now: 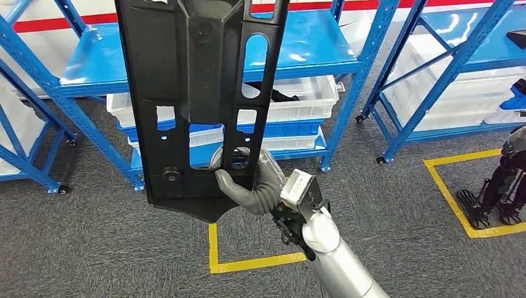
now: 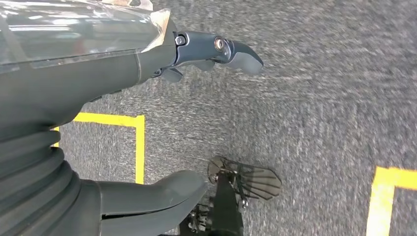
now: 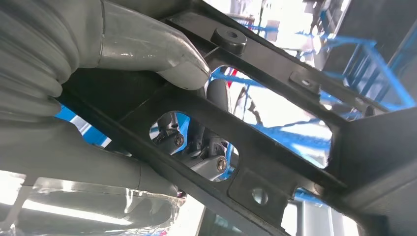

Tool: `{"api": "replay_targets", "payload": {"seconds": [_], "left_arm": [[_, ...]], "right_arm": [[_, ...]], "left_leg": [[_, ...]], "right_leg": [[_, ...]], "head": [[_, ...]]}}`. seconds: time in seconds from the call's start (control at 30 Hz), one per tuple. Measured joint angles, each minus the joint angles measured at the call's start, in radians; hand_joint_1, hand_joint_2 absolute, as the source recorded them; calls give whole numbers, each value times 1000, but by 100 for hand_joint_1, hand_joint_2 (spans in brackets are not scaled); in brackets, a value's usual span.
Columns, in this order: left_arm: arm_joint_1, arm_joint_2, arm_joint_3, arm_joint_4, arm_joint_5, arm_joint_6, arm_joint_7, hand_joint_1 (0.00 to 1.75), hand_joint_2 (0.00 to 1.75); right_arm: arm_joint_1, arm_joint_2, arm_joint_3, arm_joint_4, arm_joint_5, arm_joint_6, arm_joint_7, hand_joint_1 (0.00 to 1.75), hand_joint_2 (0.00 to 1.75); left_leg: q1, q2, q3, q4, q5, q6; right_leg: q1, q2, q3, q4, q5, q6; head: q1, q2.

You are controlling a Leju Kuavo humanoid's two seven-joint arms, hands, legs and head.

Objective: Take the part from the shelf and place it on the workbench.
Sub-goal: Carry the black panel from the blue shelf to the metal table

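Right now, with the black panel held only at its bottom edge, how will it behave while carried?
The black panel looks rigid, ribbed plastic, probably light given its cut-outs. It stands tall above the right hand, so it may sway or pivot in the grip.

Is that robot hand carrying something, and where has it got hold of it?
Yes: the right robot hand grips a large flat black plastic panel with cut-out slots at its lower end, held upright.

No text, label or number is legible.

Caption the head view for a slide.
Right hand grips the black part upright before blue shelves.
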Motion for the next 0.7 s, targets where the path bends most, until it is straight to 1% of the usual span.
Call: {"api": "replay_targets", "payload": {"seconds": [0.03,0.07,0.1,0.13,0.17,0.2,0.23,0.27,0.3,0.33,0.37,0.4,0.43,0.47,0.5,0.53,0.57,0.6,0.63,0.67,0.7], "left_arm": [[1,0,0,0,-2,0,0,0,175],[2,0,0,0,-2,1,0,0,175],[5,1,0,0,-3,1,0,0,175],[8,1,0,1,-4,1,1,0,175],[9,1,0,1,-5,1,2,0,175],[10,1,0,1,-6,1,2,0,175],[10,0,-1,1,-6,1,3,0,175],[10,0,-1,1,-7,1,4,0,175],[12,-1,-1,1,-7,1,4,0,175],[13,-1,-1,1,-6,2,5,0,175],[15,-1,-1,1,-4,2,6,0,175],[16,-1,0,1,-3,3,6,0,175],[16,0,0,1,-1,4,6,0,175],[16,0,0,1,0,5,6,0,175],[16,0,0,1,2,7,6,0,175],[16,0,0,1,3,9,6,0,175],[17,0,1,1,4,10,6,0,175],[18,-1,1,1,5,11,6,0,175],[18,-1,1,1,6,12,6,0,175],[17,-2,2,1,6,13,6,0,175],[16,-2,2,1,6,13,6,0,175]], "right_arm": [[0,1,0,1,1,0,-1,175,175],[0,2,0,3,2,1,-2,175,175],[1,3,0,5,2,1,-2,175,175],[1,5,0,6,2,2,-2,175,175],[1,8,0,7,3,3,-2,175,175],[1,9,0,8,3,5,-3,175,175],[2,10,0,10,4,6,-3,175,175],[3,11,0,12,5,8,-3,175,175],[4,11,1,14,6,9,-3,175,175],[5,12,1,17,6,11,-3,175,175],[6,14,1,18,7,13,-3,175,175],[6,17,2,20,8,14,-3,175,175],[5,20,2,21,8,15,-3,175,175],[4,23,3,21,9,16,-3,175,175],[3,25,3,22,11,16,-3,175,175],[2,27,4,23,12,17,-2,175,175],[0,30,5,24,15,19,-2,175,175],[0,32,5,24,17,20,-2,175,175],[-2,34,6,25,19,22,-2,175,175],[-3,35,6,26,21,23,-2,175,175],[-3,34,7,29,21,25,-2,175,175]], "left_leg": [[0,-9,-3,-2,10,-6],[2,-20,-5,-4,19,-12],[3,-21,-9,-2,18,-18],[4,-12,-17,14,2,-23],[5,3,-33,51,-30,-28],[7,24,-54,108,-73,-33],[9,38,-79,179,-113,-38],[12,46,-101,245,-141,-42],[14,50,-110,286,-150,-45],[16,54,-101,290,-141,-46],[17,59,-70,252,-118,-46],[17,70,-27,187,-91,-43],[13,88,18,117,-74,-38],[8,103,49,64,-64,-32],[3,113,65,33,-65,-25],[-3,114,67,22,-70,-18],[-5,107,63,18,-69,-11],[-4,98,61,12,-67,-3],[-1,89,60,6,-63,5],[2,80,60,1,-58,12],[5,71,59,-3,-54,18]], "right_leg": [[2,1,21,-37,-18,-6],[1,-7,22,-47,-21,-10],[-2,-18,19,-46,-16,-16],[-5,-29,17,-45,-10,-24],[-10,-41,16,-46,-3,-33],[-10,-53,14,-46,3,-38],[-8,-65,10,-45,7,-41],[-6,-77,6,-44,10,-41],[-5,-88,2,-42,12,-40],[-4,-99,-1,-40,12,-39],[-5,-110,-3,-38,12,-38],[-4,-119,-2,-37,11,-37],[-1,-129,-4,-36,10,-35],[2,-137,-6,-35,9,-32],[6,-145,-8,-35,8,-28],[9,-154,-10,-35,8,-23],[11,-162,-10,-35,8,-17],[10,-160,-12,-32,4,-12],[9,-145,-20,-20,-5,-8],[8,-122,-37,15,-23,-8],[5,-95,-65,71,-50,-10]], "head": [[0,0],[0,0],[0,0],[-1,0],[-3,0],[-4,0],[-6,0],[-6,0],[-6,0],[-6,0],[-6,0],[-6,0],[-6,0],[-5,0],[-5,0],[-4,0],[-4,0],[-4,0],[-4,0],[-4,0],[-3,0]]}}
